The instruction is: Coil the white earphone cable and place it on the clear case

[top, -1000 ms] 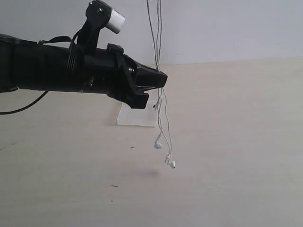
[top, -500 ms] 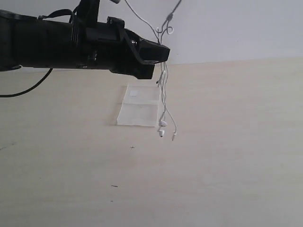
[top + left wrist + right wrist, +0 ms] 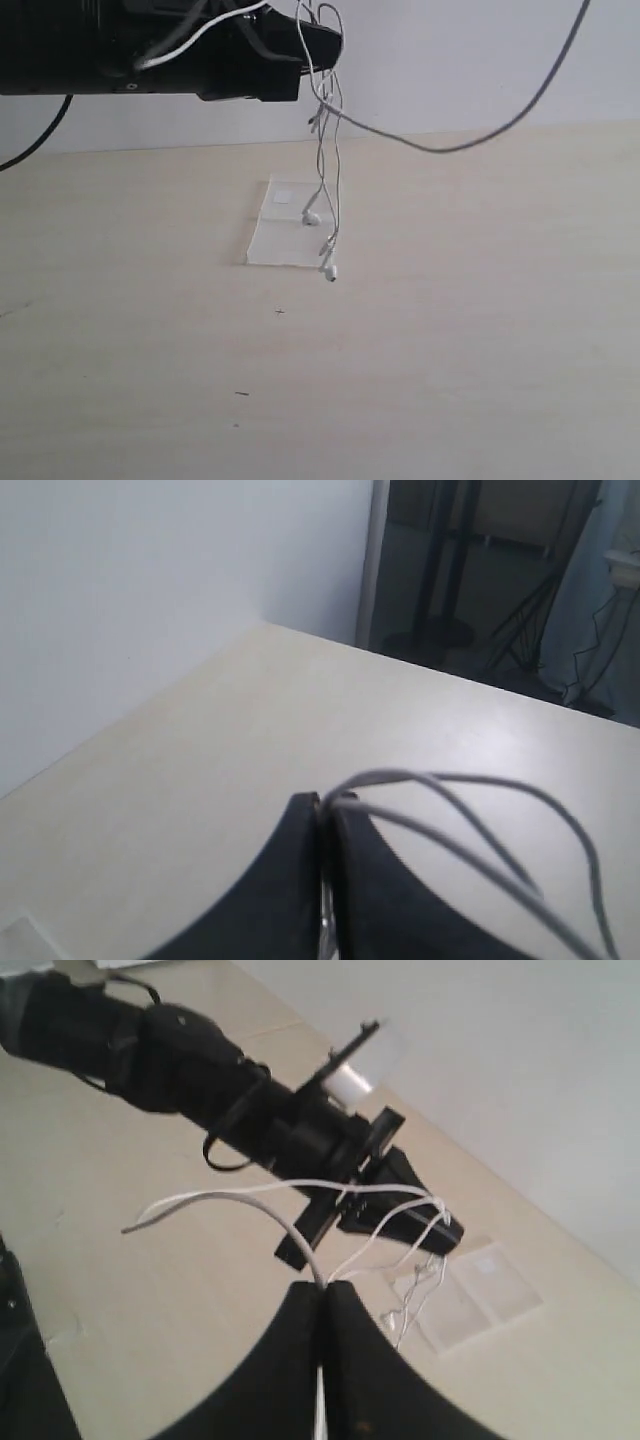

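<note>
The white earphone cable (image 3: 440, 150) hangs in several strands from my left gripper (image 3: 335, 40), which is high at the upper left and shut on it. Its earbuds (image 3: 327, 270) dangle just above the right edge of the clear case (image 3: 285, 240), which lies flat on the table. A long loop of cable sweeps up and out of frame to the upper right. In the left wrist view the left gripper (image 3: 325, 802) pinches the cable (image 3: 480, 825). My right gripper (image 3: 322, 1285) is shut on the cable (image 3: 215, 1196) farther along, high up and well to the right of the case (image 3: 490, 1290).
A pale wooden table (image 3: 450, 350) meets a white wall (image 3: 480, 60) behind the case. The black left arm (image 3: 200, 1070) reaches across the right wrist view. Dark stands (image 3: 450, 570) rise beyond the table's far edge.
The left arm has risen toward the top of the view with the cable. The earbuds lifted and now hang by the case. A long loop now swings out to the right.
</note>
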### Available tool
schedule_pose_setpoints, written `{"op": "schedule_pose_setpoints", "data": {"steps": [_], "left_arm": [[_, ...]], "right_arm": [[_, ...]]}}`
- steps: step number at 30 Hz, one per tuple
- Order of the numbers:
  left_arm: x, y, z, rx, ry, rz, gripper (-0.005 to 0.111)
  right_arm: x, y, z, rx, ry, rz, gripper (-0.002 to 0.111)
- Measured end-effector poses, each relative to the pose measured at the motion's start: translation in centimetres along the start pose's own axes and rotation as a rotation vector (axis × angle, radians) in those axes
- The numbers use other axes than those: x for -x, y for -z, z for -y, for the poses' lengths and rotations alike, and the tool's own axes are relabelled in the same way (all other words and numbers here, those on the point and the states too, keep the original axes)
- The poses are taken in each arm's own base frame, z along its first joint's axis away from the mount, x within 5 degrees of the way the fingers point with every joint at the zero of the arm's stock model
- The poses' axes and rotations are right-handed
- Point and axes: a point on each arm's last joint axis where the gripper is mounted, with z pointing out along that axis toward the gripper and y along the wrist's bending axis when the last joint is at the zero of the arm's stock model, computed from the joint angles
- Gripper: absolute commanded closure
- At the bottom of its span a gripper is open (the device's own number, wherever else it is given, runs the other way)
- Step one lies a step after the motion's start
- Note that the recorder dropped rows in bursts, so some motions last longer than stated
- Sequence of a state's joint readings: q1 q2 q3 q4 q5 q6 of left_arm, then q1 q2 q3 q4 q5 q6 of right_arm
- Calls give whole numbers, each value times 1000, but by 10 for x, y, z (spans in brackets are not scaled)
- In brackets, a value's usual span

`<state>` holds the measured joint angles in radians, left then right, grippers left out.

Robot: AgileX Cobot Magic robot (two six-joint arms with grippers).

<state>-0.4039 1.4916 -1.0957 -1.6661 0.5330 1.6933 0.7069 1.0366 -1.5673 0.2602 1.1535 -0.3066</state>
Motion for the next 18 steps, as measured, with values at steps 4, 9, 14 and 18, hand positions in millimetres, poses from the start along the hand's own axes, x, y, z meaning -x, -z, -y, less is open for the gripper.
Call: {"op": "schedule_pose_setpoints", "data": {"steps": [4,9,14,18], "left_arm": [[3,5,1,22,0,-10,107],[7,9,3,28,-4,-2,107],[10,13,3,43,-1,8,107],[14,16,6,43,-1,18,107]], "right_arm": [[-25,-16,1,-13,-22,-33,108],[-60,-32,0,-40,-40,-42,108],[-91,-49,1,-69,-53,-37,108],[-117,-68,2,-85,-59,-81,108]]}}
